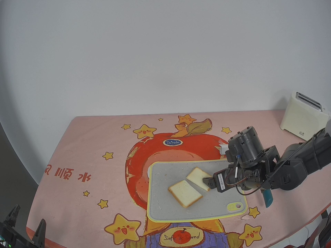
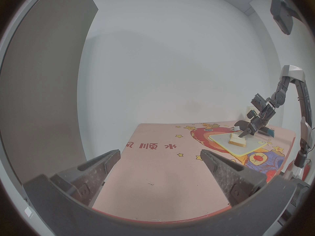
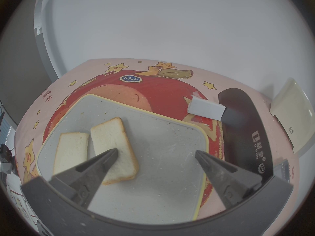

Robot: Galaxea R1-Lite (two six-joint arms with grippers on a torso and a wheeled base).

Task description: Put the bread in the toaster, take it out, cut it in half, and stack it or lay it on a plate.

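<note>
By the table's (image 1: pixel 86 162) near-left corner the left gripper (image 2: pixel 160 153) gapes, empty. On the grey speckled cutting board (image 1: pixel 165 207), two flat, crusted, rectangular bread halves (image 1: pixel 185 193) lie parallel, long axes running far-left to near-right. The right gripper (image 3: pixel 155 152), jaws apart, hovers at the farther half (image 1: pixel 199 178). A boxy cream toaster (image 1: pixel 303 116) stands far right.

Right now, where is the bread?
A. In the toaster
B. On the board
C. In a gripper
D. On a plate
B: one bread half and the other half lie flat on the board, and the right gripper near them is open, holding nothing.
</note>
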